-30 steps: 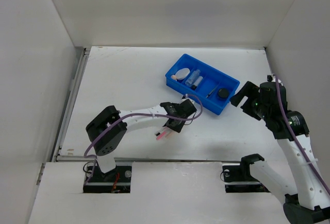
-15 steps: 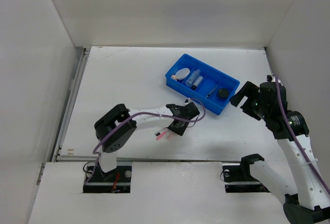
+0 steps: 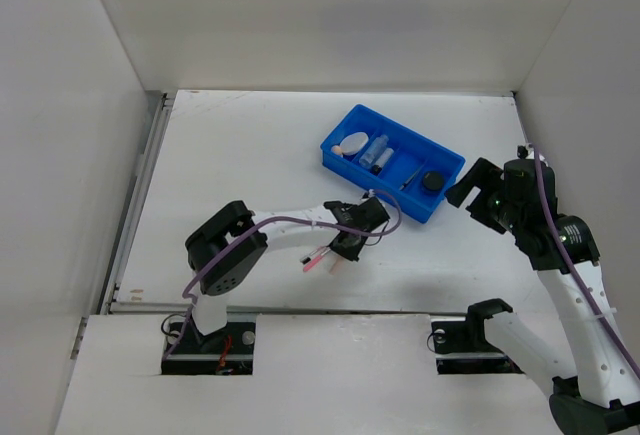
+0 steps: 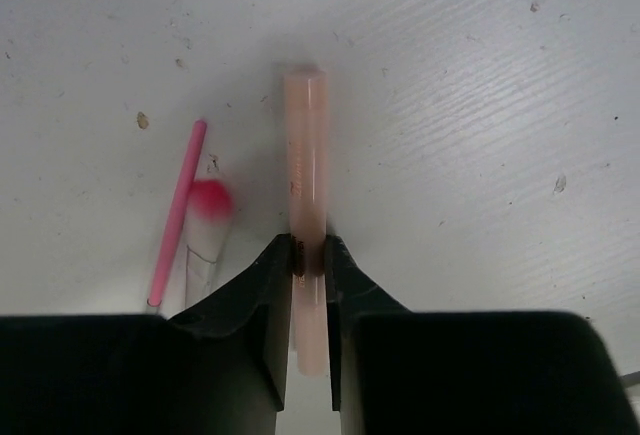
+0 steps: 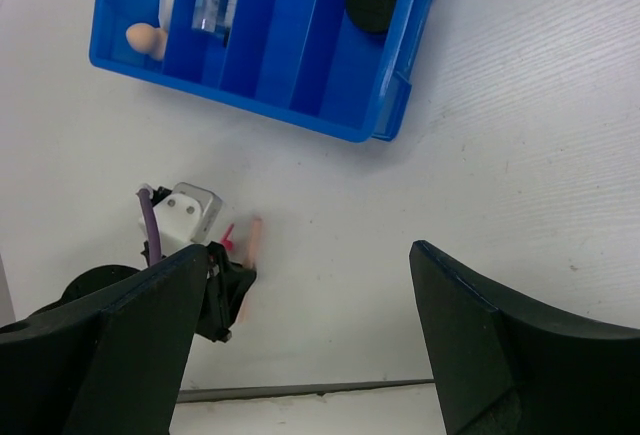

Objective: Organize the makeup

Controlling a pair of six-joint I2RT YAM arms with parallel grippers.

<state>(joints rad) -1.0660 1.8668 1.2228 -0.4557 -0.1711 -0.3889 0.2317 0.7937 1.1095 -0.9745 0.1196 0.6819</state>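
Observation:
My left gripper (image 4: 309, 255) is shut on a pale pink stick (image 4: 304, 175), which points away along the table; in the top view this gripper (image 3: 335, 252) is just below the tray. A thin bright pink stick (image 4: 178, 213) lies to its left on the table. The blue tray (image 3: 440, 161) holds the beige sponge (image 3: 351, 142), two clear vials (image 3: 376, 153), a thin dark brush (image 3: 410, 177) and the round black compact (image 3: 431, 181). My right gripper (image 5: 310, 335) is open and empty, high over the table to the tray's right; in the top view it (image 3: 478, 187) is beside the tray.
White walls enclose the table on the left, back and right. A dark seam (image 3: 300, 307) runs along the table's near edge. The left arm's purple cable (image 3: 290, 223) loops over the table near the tray.
The left arm has shifted slightly right and its elbow swung inward, the gripper staying by the pink sticks. The right arm has not moved.

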